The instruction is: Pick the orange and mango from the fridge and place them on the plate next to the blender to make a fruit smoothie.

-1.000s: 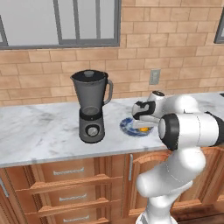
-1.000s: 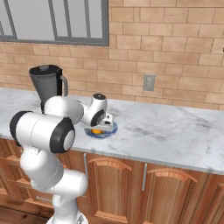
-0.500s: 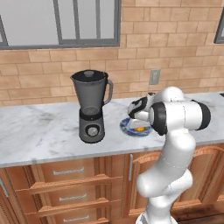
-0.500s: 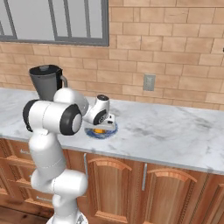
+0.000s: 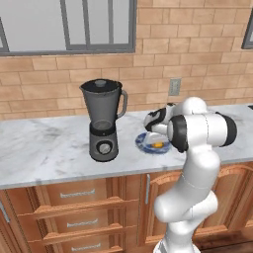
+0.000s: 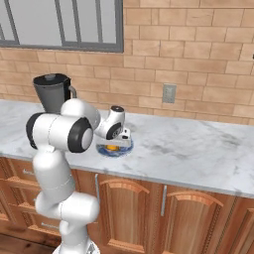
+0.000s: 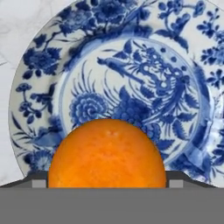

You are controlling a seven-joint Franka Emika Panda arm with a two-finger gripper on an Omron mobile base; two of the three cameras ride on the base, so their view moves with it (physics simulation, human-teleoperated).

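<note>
One orange (image 7: pixel 107 153) sits between the two dark fingertips (image 7: pixel 37 179) in the hand view, low over the plate (image 7: pixel 183 57); pads flank it on both sides, so the gripper (image 7: pixel 107 181) is closed on the fruit. Can't tell whether the orange is touching the plate surface yet. Left base view: gripper (image 5: pixel 157 134) over the plate (image 5: pixel 144 145), orange (image 5: pixel 157 145) showing just under the hand, inside the rim. Plate is on the marble counter (image 5: pixel 44 148), just right of the blender (image 5: pixel 103 120), near but not touching. Right base view: same picture from the other side, hand (image 6: pixel 119 141) down over the plate (image 6: pixel 105 150), orange (image 6: pixel 113 147) visible below it, blender (image 6: pixel 52 92) behind the arm's elbow. Brick wall behind has an outlet (image 6: pixel 168 93).
</note>
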